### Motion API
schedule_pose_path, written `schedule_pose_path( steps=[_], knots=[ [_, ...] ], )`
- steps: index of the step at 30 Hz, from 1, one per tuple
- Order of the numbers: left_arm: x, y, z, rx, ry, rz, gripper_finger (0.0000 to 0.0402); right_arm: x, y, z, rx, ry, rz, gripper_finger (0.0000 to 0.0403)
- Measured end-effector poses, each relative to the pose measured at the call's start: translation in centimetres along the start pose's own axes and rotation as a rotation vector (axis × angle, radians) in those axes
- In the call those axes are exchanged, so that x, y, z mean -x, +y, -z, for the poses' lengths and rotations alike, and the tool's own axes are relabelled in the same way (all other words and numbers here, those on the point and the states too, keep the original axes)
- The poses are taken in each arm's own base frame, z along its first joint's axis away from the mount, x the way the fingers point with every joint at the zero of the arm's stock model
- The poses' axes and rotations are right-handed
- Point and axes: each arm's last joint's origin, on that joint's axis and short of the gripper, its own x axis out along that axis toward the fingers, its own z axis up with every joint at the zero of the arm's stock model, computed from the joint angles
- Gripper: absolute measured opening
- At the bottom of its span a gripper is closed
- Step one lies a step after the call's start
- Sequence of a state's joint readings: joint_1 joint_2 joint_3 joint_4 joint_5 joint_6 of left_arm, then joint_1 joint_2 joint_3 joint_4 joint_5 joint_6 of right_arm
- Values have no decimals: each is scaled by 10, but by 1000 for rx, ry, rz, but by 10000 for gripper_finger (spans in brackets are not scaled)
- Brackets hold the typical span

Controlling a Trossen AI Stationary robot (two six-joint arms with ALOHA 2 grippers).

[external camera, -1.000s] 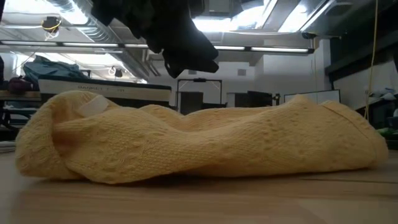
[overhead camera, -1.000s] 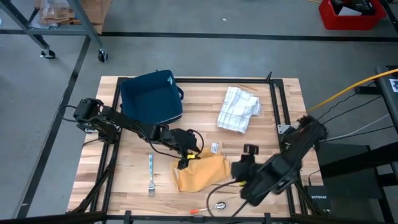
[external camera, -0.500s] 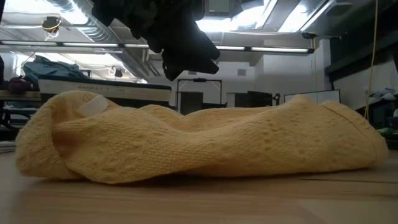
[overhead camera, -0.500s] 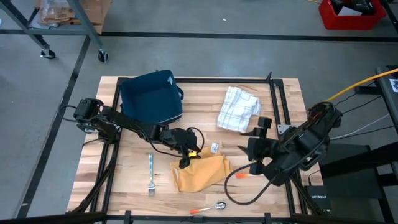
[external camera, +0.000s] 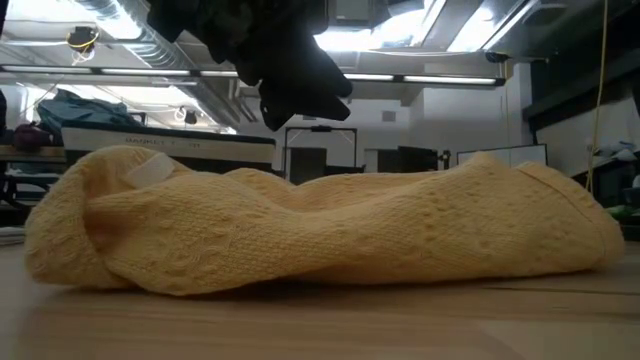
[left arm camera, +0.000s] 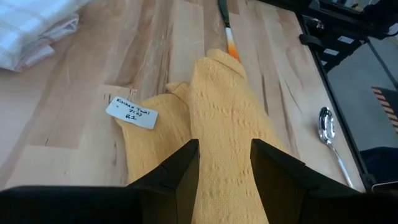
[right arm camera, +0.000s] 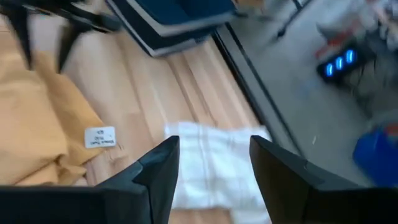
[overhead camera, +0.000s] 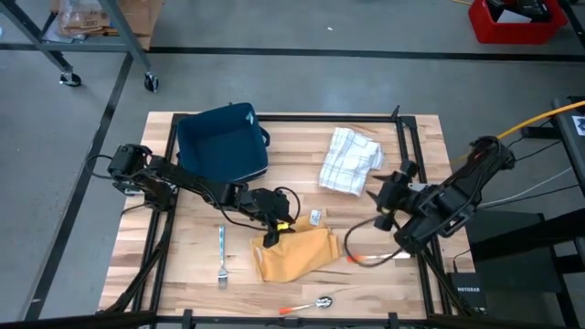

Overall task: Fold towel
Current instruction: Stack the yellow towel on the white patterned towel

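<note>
A: High view, near edge first: what lies there?

B: A spoon (overhead camera: pixel 322 301), then the yellow towel (overhead camera: pixel 294 253) bunched on the table (overhead camera: pixel 302 201).

A: And the pincers?

B: The left pincer (overhead camera: pixel 273 235) hangs with fingers apart over the towel's edge. The right pincer (overhead camera: pixel 384 196) is open in the air, empty, near the white checked cloth (overhead camera: pixel 351 159).

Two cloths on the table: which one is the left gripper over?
The yellow towel: the left gripper, jaws open, is at its edge. The white checked cloth lies apart, nearer the right gripper.
</note>
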State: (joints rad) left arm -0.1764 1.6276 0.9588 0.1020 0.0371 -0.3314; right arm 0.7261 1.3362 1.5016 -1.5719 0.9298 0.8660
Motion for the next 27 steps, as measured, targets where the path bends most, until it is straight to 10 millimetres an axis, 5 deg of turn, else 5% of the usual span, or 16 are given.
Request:
schedule_pose_path(
  steps=[5, 10, 18, 27],
  knots=[
    [0, 1, 2, -2, 19, -7, 136, -23, -1, 43, -238, 53, 11, 199],
    [0, 1, 2, -45, 17, -6, 136, -53, 30, 70, -499, 43, -81, 199],
    [0, 1, 1, -76, 16, -6, 136, -87, 91, 80, -735, -56, -369, 199],
    [0, 1, 2, -77, 18, -6, 136, -110, 130, 88, -744, -72, -367, 199]
  ],
)
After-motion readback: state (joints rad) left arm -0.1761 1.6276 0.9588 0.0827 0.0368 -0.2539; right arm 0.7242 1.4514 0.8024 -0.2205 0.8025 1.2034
